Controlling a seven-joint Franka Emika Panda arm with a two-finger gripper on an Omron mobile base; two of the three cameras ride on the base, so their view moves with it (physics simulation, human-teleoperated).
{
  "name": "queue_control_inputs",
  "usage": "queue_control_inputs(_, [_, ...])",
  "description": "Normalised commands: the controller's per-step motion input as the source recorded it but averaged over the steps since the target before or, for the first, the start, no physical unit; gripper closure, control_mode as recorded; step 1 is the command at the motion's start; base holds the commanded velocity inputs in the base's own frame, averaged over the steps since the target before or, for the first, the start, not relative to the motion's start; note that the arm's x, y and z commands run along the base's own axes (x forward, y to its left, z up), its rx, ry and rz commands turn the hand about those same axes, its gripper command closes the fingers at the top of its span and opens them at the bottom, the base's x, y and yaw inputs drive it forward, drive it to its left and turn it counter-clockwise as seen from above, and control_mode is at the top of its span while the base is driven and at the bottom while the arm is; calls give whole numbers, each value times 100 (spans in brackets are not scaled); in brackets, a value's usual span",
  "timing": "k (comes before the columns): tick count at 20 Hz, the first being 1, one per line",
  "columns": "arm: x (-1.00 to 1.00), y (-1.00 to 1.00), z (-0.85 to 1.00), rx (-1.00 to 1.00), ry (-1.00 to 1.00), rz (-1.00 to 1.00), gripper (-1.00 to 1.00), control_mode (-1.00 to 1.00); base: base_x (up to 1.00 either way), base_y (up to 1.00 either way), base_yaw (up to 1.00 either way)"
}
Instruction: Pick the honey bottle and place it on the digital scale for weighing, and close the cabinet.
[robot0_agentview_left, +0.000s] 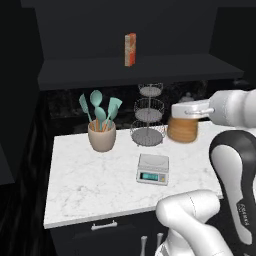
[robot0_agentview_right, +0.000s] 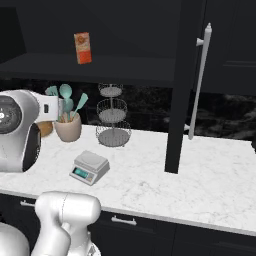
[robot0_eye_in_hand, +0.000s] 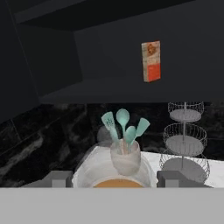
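Observation:
The amber honey bottle (robot0_agentview_left: 182, 130) hangs above the counter, up and to the right of the digital scale (robot0_agentview_left: 152, 168). My gripper (robot0_agentview_left: 186, 114) is shut on its top. In the hand view the bottle's pale cap and amber body (robot0_eye_in_hand: 117, 177) sit between my two fingertips (robot0_eye_in_hand: 59, 178). From the right base, only a sliver of the bottle (robot0_agentview_right: 45, 129) shows behind my arm, left of the scale (robot0_agentview_right: 90, 167). The dark upper cabinet stands open: its door (robot0_agentview_right: 186, 75) juts out edge-on over the counter, with a long silver handle (robot0_agentview_right: 200, 80).
An orange-white carton (robot0_agentview_left: 130, 49) stands on the open cabinet's shelf. A beige utensil pot (robot0_agentview_left: 102, 136) with teal tools and a tiered wire stand (robot0_agentview_left: 149, 119) stand at the back of the marble counter (robot0_agentview_left: 90, 190). A drawer handle (robot0_agentview_left: 104, 225) lies below its front edge.

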Motion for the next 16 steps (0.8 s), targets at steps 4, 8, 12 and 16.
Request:
queue_control_inputs(4, [14,-65,-80,0,0,16,100,-100,0,0,0])
queue_control_inputs(8, [30,-49,-76,0,0,22,100,-100,0,0,0])
queue_control_inputs(12, [52,-44,-74,0,0,23,100,-100,0,0,0])
queue_control_inputs(16, [65,-26,-74,0,0,24,100,-100,0,0,0])
